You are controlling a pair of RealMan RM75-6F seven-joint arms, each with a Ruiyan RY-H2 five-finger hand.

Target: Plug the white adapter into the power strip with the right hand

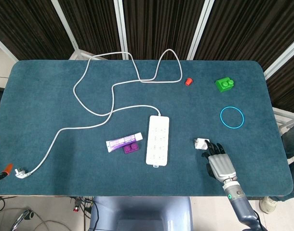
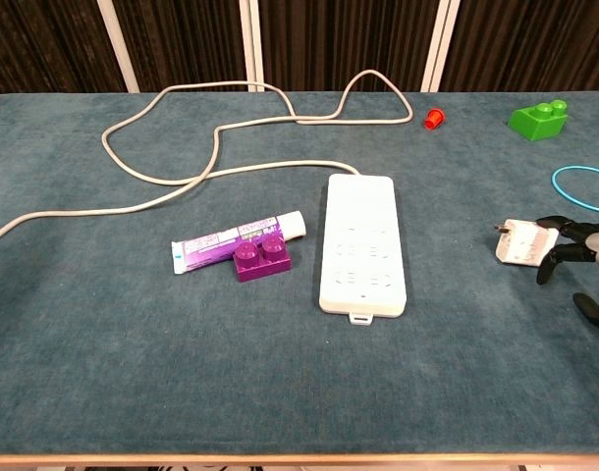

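Observation:
The white adapter [image 1: 201, 143] [image 2: 520, 243] lies tilted on the blue table, right of the white power strip [image 1: 157, 140] [image 2: 363, 244], with its prongs pointing left toward the strip. My right hand [image 1: 219, 162] [image 2: 579, 257] sits just right of it, nearer me. Its spread fingertips [image 2: 553, 231] touch the adapter's right side. The thumb [image 2: 594, 309] stays apart, nearer the table's front. No closed grip on the adapter shows. My left hand shows only at the left edge of the head view.
A toothpaste tube [image 1: 123, 141] and a purple brick [image 1: 131, 148] lie left of the strip. The strip's cord [image 1: 89, 108] loops across the back and left. A blue ring [image 1: 232, 117], a green brick [image 1: 225, 84] and a red cap [image 1: 188, 81] sit far right.

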